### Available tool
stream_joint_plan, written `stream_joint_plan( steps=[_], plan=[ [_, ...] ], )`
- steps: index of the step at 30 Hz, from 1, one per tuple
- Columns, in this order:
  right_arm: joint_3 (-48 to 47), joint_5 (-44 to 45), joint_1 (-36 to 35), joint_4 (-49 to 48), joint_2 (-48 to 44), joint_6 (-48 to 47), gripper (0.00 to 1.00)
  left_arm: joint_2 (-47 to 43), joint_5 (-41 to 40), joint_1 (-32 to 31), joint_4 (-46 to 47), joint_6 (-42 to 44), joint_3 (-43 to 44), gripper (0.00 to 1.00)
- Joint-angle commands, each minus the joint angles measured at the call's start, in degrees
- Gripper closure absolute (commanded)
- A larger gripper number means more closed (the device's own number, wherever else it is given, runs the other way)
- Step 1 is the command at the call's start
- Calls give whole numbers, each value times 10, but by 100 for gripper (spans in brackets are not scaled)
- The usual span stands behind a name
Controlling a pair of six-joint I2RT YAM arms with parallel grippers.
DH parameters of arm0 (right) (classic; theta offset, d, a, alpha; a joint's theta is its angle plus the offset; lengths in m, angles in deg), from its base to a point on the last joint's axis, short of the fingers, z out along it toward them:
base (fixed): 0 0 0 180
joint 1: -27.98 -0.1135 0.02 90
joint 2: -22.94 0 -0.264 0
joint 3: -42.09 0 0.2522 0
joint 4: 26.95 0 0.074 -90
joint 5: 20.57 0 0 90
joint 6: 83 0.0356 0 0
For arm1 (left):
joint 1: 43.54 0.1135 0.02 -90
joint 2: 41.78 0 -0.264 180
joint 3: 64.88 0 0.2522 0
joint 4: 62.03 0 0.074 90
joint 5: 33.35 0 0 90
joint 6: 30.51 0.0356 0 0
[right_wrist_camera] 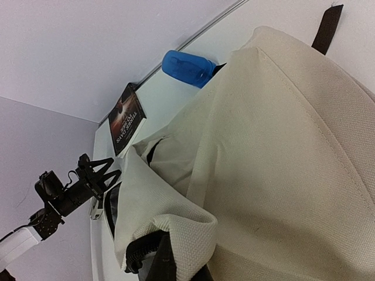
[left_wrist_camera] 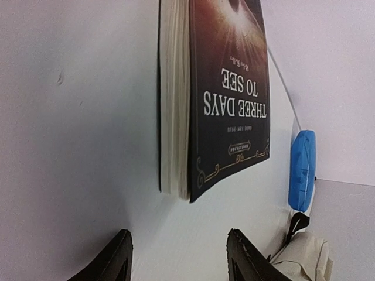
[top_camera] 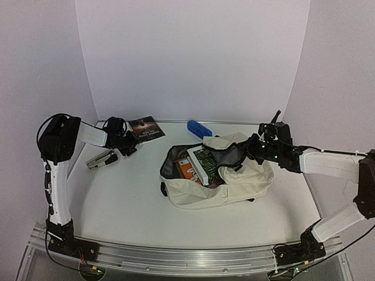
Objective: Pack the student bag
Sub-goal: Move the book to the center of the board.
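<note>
— What's along the counter's (top_camera: 129, 199) far edge?
— A paperback (top_camera: 146, 128), "Three Days to See", by the far left corner; a blue case (top_camera: 199, 129) mid-edge.
— Anything else?
— A silver-and-black stapler (top_camera: 101, 159) near the left edge.

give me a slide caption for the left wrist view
Left hand open before a dark paperback on the white table

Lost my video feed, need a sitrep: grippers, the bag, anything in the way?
Left gripper open, facing book, nothing held. Right gripper shut on student bag flap; bag open, items inside. Nothing between Left gripper and book.
</note>
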Motion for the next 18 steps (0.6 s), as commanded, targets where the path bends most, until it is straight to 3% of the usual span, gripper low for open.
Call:
stream_joint_plan(
  steps=[1,10,18],
  plan=[
    [-8,7,6,-14,1,1,100,37,13,9,51,-4,43,47],
    [-9,2,6,-16,12,1,100,87,27,18,35,3,92,51],
    [-9,3,6,-16,9,1,100,116,10,18,-25,6,134,71]
  ],
)
